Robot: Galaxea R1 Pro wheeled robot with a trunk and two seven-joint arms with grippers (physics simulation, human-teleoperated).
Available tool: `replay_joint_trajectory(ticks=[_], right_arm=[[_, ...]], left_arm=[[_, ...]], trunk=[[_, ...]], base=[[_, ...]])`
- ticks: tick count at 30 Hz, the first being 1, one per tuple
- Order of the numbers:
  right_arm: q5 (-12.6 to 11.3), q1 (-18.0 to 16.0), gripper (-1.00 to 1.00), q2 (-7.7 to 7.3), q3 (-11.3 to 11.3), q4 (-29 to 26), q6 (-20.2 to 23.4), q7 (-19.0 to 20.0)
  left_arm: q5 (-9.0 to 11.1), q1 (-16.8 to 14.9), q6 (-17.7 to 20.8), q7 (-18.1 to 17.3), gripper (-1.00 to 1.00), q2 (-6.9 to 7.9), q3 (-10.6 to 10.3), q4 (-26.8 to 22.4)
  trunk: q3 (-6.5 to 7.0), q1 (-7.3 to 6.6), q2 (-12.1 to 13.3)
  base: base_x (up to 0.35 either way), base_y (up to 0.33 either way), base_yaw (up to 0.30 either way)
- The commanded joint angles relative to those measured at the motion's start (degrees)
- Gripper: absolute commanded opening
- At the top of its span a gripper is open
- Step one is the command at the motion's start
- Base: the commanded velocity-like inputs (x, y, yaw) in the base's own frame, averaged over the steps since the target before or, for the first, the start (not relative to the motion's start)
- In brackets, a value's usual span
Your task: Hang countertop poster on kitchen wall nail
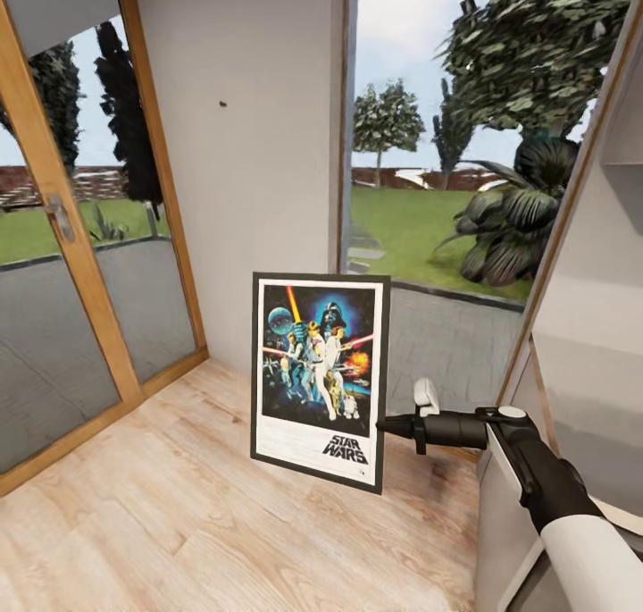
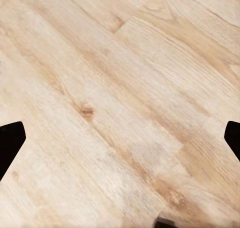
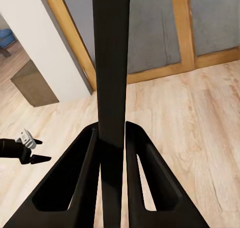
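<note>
The right gripper (image 1: 386, 425) is clamping the right edge of the poster (image 1: 320, 377), holding it upright in the air above the wooden floor (image 1: 161, 523). Seen from the right wrist, its two black fingers (image 3: 75, 188) are squeezing the poster's thin dark edge (image 3: 111, 63) between them. The poster is facing the robot, hanging well below a small dark nail (image 1: 222, 105) on the pale grey wall (image 1: 259, 165) behind it. A glass door with a wooden frame (image 1: 80, 264) is standing left of the poster, a window (image 1: 429, 147) to its right. The left gripper (image 2: 120, 143) is pointing down at the floorboards (image 2: 120, 88), its dark fingertips (image 2: 10, 140) spread wide apart, holding nothing.
</note>
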Motion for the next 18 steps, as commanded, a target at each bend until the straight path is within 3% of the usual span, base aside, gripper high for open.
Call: replay_joint_trajectory(ticks=[1,18], right_arm=[[-0.23,-0.03,-1.00,-0.03,0.08,0.02,0.70,0.21],[-0.26,-0.03,-1.00,0.00,0.07,0.14,0.61,0.13]], left_arm=[[0.01,0.00,-0.08,-0.37,1.00,-0.03,0.19,-0.04],[0.01,0.00,0.02,-0.34,1.00,-0.03,0.05,-0.04]], trunk=[[0.11,-0.22,0.38],[3.11,-3.96,7.20]], base=[[0.000,0.000,0.000],[0.000,0.000,0.000]])
